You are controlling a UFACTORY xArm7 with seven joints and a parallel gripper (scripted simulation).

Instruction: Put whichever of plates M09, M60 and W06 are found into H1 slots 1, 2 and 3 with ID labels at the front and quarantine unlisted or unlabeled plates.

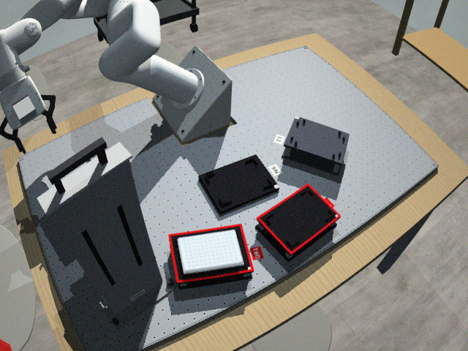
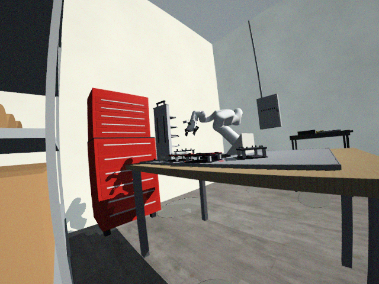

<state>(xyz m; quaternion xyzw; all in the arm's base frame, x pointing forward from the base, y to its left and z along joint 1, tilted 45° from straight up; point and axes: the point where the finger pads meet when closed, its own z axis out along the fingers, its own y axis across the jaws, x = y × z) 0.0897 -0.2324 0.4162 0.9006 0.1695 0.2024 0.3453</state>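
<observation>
Claw (image 1: pixel 28 128) spread and holding nothing at the desk's (image 1: pixel 446 177) far left beside plate hotel H1 (image 1: pixel 94 211) — its plates, hidden from above, likely light, rigid, slick — best pinched across the long sides.

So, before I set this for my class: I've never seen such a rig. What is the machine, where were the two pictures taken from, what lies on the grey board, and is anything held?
The white machine is a robot arm bolted to a grey wedge base. One picture looks down from above, the other from across the room. Its gripper hangs open beside the tall plate hotel and holds nothing. On the board sit four flat stands: a grey one, a black one, and two red-edged ones. One red-edged stand shows only its dark top; the other carries a white plate.
</observation>
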